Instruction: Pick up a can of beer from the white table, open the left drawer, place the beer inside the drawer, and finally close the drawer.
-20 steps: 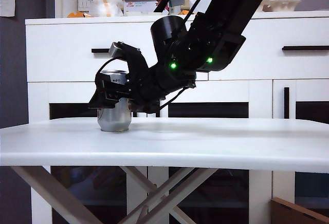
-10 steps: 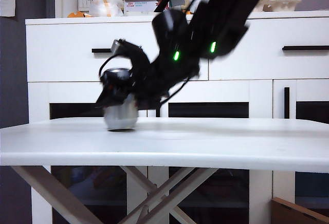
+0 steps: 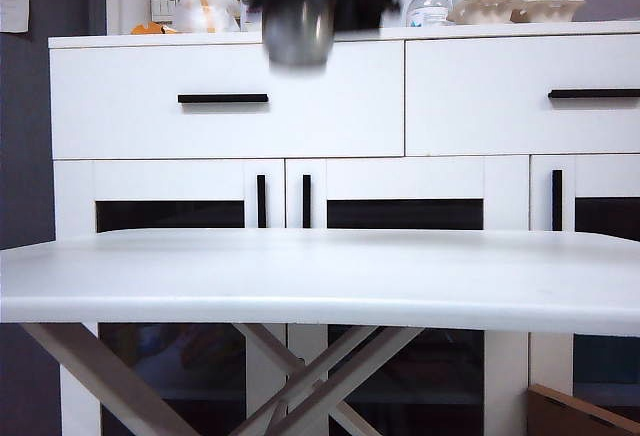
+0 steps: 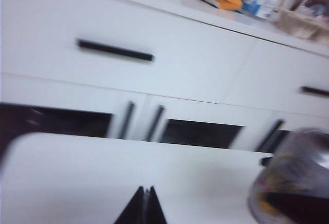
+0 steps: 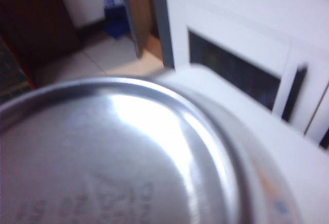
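White counter (image 3: 320,266): bare top. Left drawer (image 3: 225,99), on the cabinet behind the counter: closed.

Right tool (image 3: 300,1), blurred: high above the counter, level with the drawer's top edge, grasping the can of beer (image 3: 297,28). The right wrist view shows the can's silver end (image 5: 113,152) with illegible embossed characters.

Left tool (image 4: 145,206): clenched, empty, above the counter; visible only in the left wrist view.
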Controlling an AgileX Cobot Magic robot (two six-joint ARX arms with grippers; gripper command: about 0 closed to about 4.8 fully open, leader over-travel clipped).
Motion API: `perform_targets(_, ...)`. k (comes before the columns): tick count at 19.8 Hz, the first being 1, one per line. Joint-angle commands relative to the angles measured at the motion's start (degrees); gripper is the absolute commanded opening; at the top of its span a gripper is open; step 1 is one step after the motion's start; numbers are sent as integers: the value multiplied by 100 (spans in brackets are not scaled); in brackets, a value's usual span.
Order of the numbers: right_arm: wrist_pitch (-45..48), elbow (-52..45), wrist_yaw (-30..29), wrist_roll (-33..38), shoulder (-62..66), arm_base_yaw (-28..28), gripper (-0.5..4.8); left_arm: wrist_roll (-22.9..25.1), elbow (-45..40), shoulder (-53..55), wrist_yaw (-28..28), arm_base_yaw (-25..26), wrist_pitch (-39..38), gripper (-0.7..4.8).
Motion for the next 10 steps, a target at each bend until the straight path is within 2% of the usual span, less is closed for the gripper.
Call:
perform_targets(1,61,46,-2,-15,-640,15,129,-1049,20,348,232,0,968,-6)
perform_targets(4,-426,46,243,-79,-1043,-35,129,-2367,20,894,223,0,2046,-5)
perform_targets(10,-1091,46,249,-155,-1390,-46,129,-4413,22,2378,33,-2,4269,-6)
